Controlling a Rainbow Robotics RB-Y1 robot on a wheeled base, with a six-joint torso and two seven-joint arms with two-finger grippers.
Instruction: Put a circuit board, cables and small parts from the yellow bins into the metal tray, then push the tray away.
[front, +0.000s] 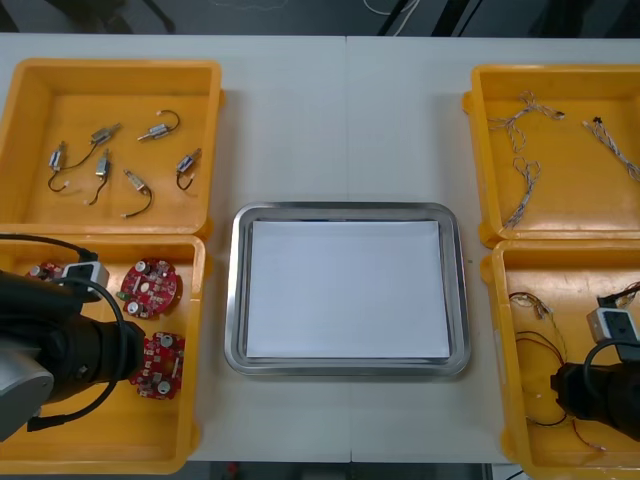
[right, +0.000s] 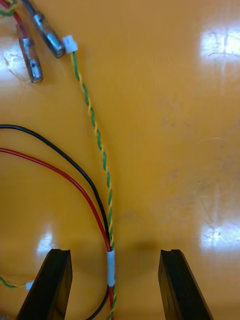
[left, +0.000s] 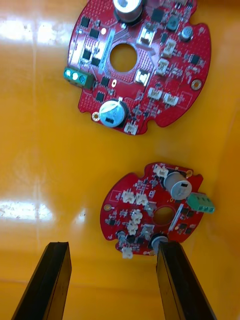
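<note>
Pale surface (front: 300, 110) carries a metal tray (front: 236, 300) at centre frame, white inside. At upper left, a yellow bin (front: 30, 80) holds small metal parts (front: 135, 181); the lower left bin (front: 197, 330) holds round red circuit boards (front: 150, 284). The upper right bin (front: 570, 210) holds pale twisted cables (front: 522, 185); the lower right bin (front: 506, 350) holds black and red cables (front: 524, 297). Left claw (left: 112, 247) hangs over the lower left bin, fingers wide apart and gripping nothing, with one circuit board (left: 152, 210) lying flat just past the fingertips. Right claw (right: 114, 252) is spread wide too, low over the lower right bin's floor. A green and yellow twisted cable (right: 97, 135) lies unclamped between its fingers, its long axis running straight out from them to a white connector (right: 71, 45)
</note>
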